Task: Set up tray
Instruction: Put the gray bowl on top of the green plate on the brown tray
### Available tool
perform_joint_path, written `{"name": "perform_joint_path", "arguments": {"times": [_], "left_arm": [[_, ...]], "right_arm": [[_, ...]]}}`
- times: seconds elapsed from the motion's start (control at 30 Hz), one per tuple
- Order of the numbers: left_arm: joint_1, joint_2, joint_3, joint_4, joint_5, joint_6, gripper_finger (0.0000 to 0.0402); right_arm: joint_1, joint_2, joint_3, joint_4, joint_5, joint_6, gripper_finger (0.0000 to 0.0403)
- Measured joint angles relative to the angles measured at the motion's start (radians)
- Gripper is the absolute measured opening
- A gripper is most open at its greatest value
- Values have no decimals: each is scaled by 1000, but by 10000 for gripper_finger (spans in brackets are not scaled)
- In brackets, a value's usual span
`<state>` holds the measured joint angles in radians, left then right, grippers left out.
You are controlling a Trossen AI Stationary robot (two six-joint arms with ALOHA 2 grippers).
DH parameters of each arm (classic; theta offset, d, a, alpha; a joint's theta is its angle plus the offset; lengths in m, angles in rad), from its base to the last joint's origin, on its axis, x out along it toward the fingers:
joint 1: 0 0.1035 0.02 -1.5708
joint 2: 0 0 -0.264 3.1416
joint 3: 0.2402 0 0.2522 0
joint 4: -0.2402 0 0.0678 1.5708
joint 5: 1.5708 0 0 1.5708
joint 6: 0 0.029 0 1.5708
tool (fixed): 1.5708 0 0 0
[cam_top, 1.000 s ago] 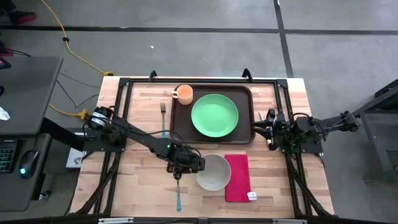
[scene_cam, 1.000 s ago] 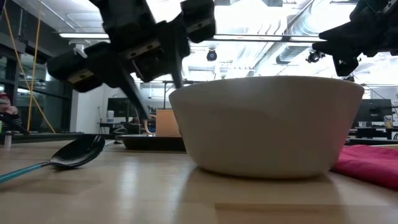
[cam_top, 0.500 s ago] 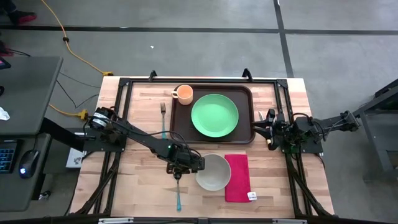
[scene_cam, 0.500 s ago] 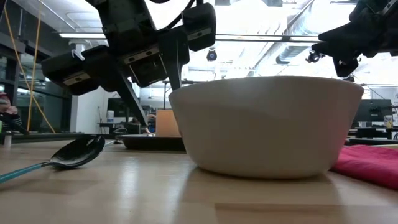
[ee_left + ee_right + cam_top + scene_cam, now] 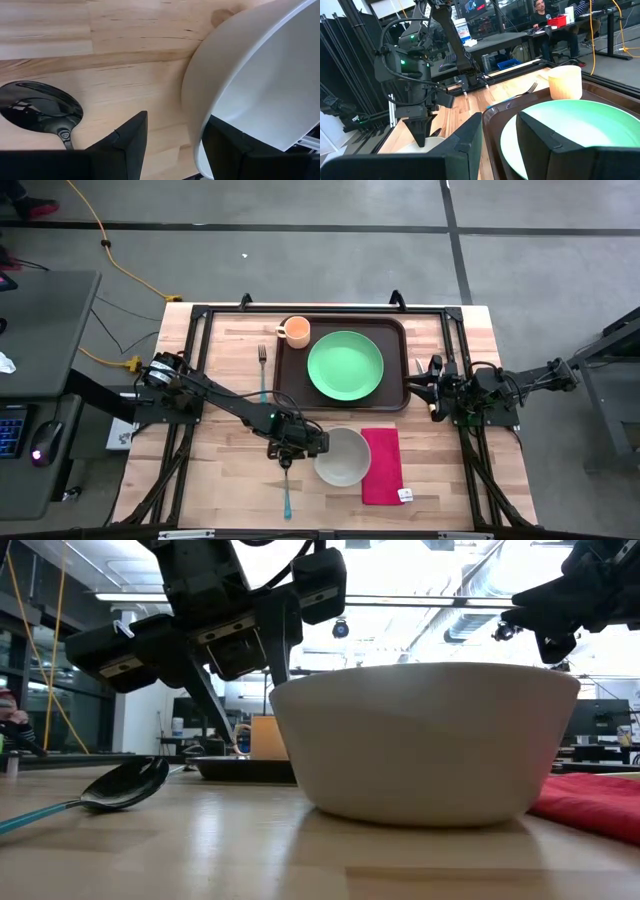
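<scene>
High view: tray (image 5: 288,375) sits at the table's far middle, holding a green plate (image 5: 345,365) and, in its far left corner, an orange cup (image 5: 295,331). Fork (image 5: 262,368) lies on bare wood just left of the tray. White bowl (image 5: 343,457) stands near the front edge, with a red cloth (image 5: 381,465) touching its right side; the cloth has a small white tag at its near corner, print too small to read. Teal-handled spoon (image 5: 286,488) lies left of the bowl. Left gripper (image 5: 318,442) is at the bowl's left rim; left wrist view shows its fingers (image 5: 125,145) spread apart and straddling the bowl wall, one outside, one inside, not clearly pinching it. Right gripper (image 5: 424,388) waits just off the tray's right edge, fingers parted, nothing between them. No brand marks legible anywhere
</scene>
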<state>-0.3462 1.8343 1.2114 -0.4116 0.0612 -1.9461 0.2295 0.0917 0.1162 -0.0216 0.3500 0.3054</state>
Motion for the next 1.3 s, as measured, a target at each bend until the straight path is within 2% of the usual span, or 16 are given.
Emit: {"name": "perform_joint_path", "arguments": {"times": [0.43,0.83,1.3], "left_arm": [[26,0,0,-10,10,3,209],[34,1,0,-56,68,3,209],[34,1,0,-97,67,-22,209]], "right_arm": [[0,0,0,0,10,0,99],[0,0,0,0,10,-1,99],[0,0,0,-1,15,-19,99]]}}
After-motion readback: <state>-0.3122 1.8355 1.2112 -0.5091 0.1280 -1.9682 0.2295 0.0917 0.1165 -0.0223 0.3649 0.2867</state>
